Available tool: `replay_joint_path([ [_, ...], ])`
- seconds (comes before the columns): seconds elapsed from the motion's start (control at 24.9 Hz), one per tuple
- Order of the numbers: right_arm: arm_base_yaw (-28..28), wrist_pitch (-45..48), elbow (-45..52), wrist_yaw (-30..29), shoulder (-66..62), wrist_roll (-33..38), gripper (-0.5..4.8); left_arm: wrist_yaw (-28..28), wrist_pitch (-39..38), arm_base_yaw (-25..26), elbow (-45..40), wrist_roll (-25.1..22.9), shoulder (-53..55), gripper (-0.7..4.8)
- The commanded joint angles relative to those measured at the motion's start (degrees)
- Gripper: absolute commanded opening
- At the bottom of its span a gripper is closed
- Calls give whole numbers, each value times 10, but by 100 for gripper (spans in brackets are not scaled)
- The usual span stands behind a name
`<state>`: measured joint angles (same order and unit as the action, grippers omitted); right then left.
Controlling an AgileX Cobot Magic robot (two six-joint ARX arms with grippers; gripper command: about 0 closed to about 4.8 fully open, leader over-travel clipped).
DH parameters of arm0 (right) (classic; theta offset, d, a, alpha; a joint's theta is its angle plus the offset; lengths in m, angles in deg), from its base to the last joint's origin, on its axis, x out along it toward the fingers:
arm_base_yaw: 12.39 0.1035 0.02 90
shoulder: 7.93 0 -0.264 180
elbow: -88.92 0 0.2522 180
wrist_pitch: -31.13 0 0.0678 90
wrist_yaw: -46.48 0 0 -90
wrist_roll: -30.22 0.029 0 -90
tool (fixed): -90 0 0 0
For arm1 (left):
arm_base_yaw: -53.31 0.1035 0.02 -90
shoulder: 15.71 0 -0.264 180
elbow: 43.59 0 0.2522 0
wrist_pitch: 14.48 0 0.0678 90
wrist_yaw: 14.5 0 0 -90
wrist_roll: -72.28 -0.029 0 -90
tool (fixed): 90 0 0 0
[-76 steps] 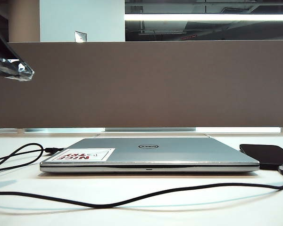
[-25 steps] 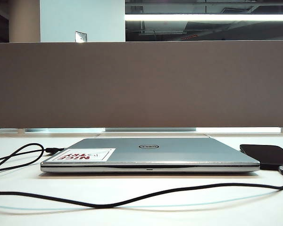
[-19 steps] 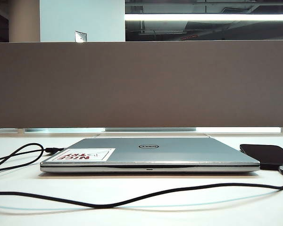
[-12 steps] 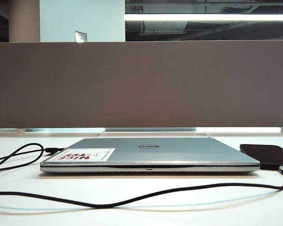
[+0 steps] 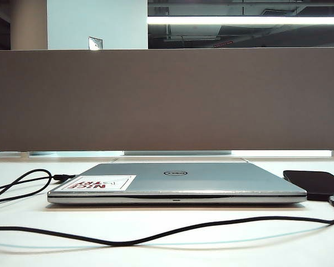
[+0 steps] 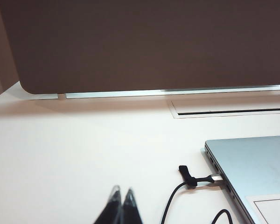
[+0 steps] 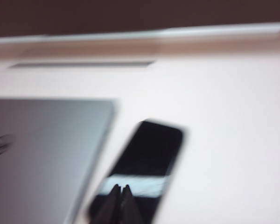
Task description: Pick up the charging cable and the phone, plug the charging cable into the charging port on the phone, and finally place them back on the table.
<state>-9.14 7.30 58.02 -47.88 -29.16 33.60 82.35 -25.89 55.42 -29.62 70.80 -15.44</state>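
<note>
— Behind the white tabletop [image 5: 211, 245] stood a grey-brown fabric partition [image 5: 167, 100], matte and flat, and it closed the whole far side. Above it a long ceiling light was bright. How much free room was there?

— On the left side the surface was bare and smooth up to the partition foot. In the left wrist view, the left tool [image 6: 122, 199] hung over this bare part, its two dark fingertips pressed together with nothing between them. Near it a thin black cord [image 6: 177, 198] went into the side edge of the silver laptop [image 6: 256, 172].

— And the laptop, how did it lie?

— It was closed, a flat metal slab with rounded corners, in the middle of the tabletop. A white sticker with red letters [image 5: 97, 183] was on its lid.

— Where were the task's things?

— The phone [image 5: 316, 183], a flat glossy black rectangle, lay just beside the right edge of the laptop. The charging cable [image 5: 156, 236], long, thin and black, ran in a loose wave across the front of the tabletop and curved up to the near edge of the phone. Whether its plug sat in the port, I could not tell.

— And the right tool?

— The right tool [image 7: 121, 190] was over the phone, also pinched shut on nothing. That view was blurred.
</note>
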Motion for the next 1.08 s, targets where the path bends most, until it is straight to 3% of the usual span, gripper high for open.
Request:
replay_joint_path([
  [0.04,0,58,31,40,37,-11,-5,0,7,0,2,0,0,-4],
  [0.28,0,90,106,54,139,-11,-5,0,7,0,2,0,0,-4],
  [0.48,0,90,139,107,189,-11,-5,0,7,0,2,0,0,-4],
  [0.8,-6,89,161,93,213,-11,-5,0,7,0,2,0,0,-4],
  [0.96,-30,91,161,40,213,-11,-5,0,7,0,2,0,0,-4],
  [1.08,-43,91,161,44,213,-11,-5,0,7,0,2,0,0,-4],
])
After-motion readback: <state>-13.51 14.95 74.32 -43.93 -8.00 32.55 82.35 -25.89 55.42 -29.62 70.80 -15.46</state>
